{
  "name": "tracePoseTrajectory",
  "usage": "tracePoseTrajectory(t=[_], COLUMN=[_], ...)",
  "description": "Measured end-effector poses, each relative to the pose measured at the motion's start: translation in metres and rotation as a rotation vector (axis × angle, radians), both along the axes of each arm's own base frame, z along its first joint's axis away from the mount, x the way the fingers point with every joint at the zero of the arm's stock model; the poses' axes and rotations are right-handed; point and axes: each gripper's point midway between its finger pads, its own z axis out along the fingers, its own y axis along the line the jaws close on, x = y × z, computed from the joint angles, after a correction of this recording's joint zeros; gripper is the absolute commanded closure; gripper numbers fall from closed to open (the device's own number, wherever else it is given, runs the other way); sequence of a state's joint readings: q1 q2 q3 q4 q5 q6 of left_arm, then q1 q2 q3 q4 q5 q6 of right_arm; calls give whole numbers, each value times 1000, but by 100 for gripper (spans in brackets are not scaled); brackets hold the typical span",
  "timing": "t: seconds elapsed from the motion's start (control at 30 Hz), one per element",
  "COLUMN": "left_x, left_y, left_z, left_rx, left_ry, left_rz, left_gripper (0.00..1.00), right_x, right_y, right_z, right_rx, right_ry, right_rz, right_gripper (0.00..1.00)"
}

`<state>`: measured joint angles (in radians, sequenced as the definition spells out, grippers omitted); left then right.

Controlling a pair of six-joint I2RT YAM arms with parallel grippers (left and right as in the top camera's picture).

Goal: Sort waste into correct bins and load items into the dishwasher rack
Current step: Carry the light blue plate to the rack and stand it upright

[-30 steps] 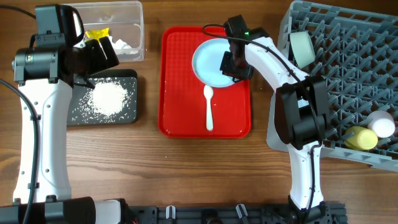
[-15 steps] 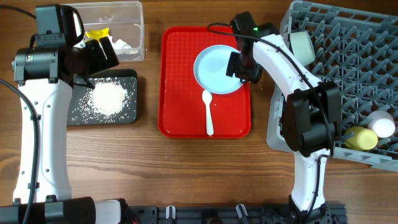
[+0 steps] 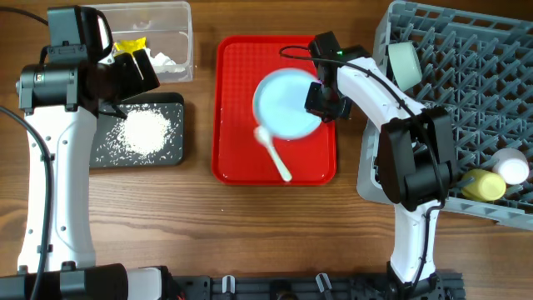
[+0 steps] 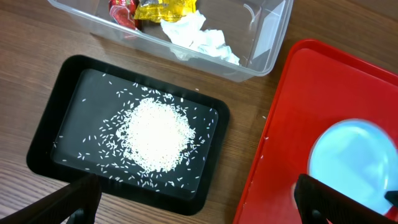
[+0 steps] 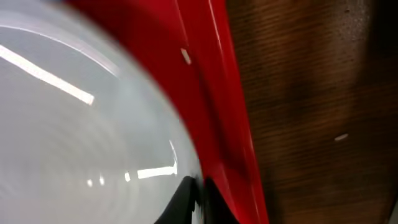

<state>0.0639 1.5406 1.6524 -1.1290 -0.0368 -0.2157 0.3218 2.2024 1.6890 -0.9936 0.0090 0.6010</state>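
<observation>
My right gripper (image 3: pixel 323 102) is shut on the right rim of the light blue plate (image 3: pixel 283 104), which looks blurred over the red tray. In the right wrist view the fingers (image 5: pixel 202 199) pinch the plate's (image 5: pixel 81 124) edge. The white spoon (image 3: pixel 273 152) lies slanted below the plate. My left gripper (image 3: pixel 133 71) is open and empty above the black tray (image 3: pixel 108 154), which holds the rice (image 3: pixel 143 133). The clear tub (image 4: pixel 267 43) holds a yellow wrapper (image 4: pixel 165 7), a red wrapper (image 4: pixel 121 9) and tissue (image 4: pixel 196 37). The grey rack (image 3: pixel 466 108) holds the pale green bowl (image 3: pixel 405 65), the white cup (image 3: pixel 510 167) and the yellow cup (image 3: pixel 483 185). No light blue bowl shows.
The flat red serving tray (image 3: pixel 237 125) lies mid-table between the bins and the rack. Its right edge (image 5: pixel 211 81) runs close beside my right fingers. Bare wood shows along the table's front.
The plate has shifted left and toward the front of the red tray in my right gripper. The spoon has been knocked from straight to slanted. The left arm has not moved.
</observation>
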Motion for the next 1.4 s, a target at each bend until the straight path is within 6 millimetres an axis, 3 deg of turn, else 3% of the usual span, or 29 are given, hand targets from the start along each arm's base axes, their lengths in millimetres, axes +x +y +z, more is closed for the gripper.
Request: tracePoseTrajectory(t=[0.2,0.27,0.3,0.43,0.5,0.63,0.73,0.83,0.93,0.97,1.07,1.4], left_x=[0,0,0,0,0,0,0,0,0,0,0,0], left_y=[0,0,0,0,0,0,0,0,0,0,0,0], left_z=[0,0,0,0,0,0,0,0,0,0,0,0], left_rx=[0,0,0,0,0,0,0,0,0,0,0,0], left_ry=[0,0,0,0,0,0,0,0,0,0,0,0], left_rz=[0,0,0,0,0,0,0,0,0,0,0,0], left_gripper=[0,0,0,0,0,0,0,0,0,0,0,0], right_x=[1,7,12,26,25,26,30,32,18,14,-3,-49], right_y=[0,-1,-1,-6,-9,-17,-37,-80,-154,-173,-242,-374], right_z=[4,24,40,144,169,169,174,212,271,279,290,327], right_rx=[-5,-6,-2,-1,-10,-61,-163,-269,-404,-448,-615,-972], right_ry=[-10,-65,-113,-391,-453,-455,-475,-569,-681,-688,-649,-527], right_rz=[51,88,104,159,187,204,181,88,-80,-122,-254,-389], right_gripper=[96,96,96,96,96,96,96,96,96,96,96,96])
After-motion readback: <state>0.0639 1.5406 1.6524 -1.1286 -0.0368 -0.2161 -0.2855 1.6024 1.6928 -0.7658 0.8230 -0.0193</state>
